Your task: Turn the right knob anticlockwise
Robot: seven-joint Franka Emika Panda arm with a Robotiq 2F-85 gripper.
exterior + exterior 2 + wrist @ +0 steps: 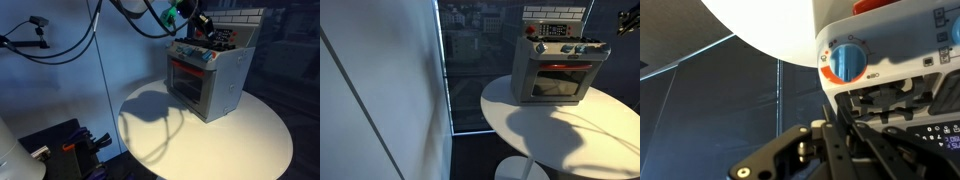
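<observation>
A grey toy oven (pixel 208 80) stands on a round white table (pixel 250 140); it also shows in an exterior view (pixel 558 70). Small knobs sit along its front control panel (pixel 560 48). In the wrist view a blue knob with an orange ring (pixel 848 62) sits on the white panel, and I cannot tell which knob of the panel it is. My gripper (pixel 197 24) hovers off the right end of the oven, apart from the knobs. Its dark fingers (pixel 843 150) lie close together with nothing between them.
The oven has a black stovetop grate (pixel 890 95) and a dark window (pixel 560 68). A dark window pane (pixel 470 60) and a white wall (pixel 370 90) stand beside the table. Black cables (pixel 70 40) hang above the floor equipment (pixel 60 150).
</observation>
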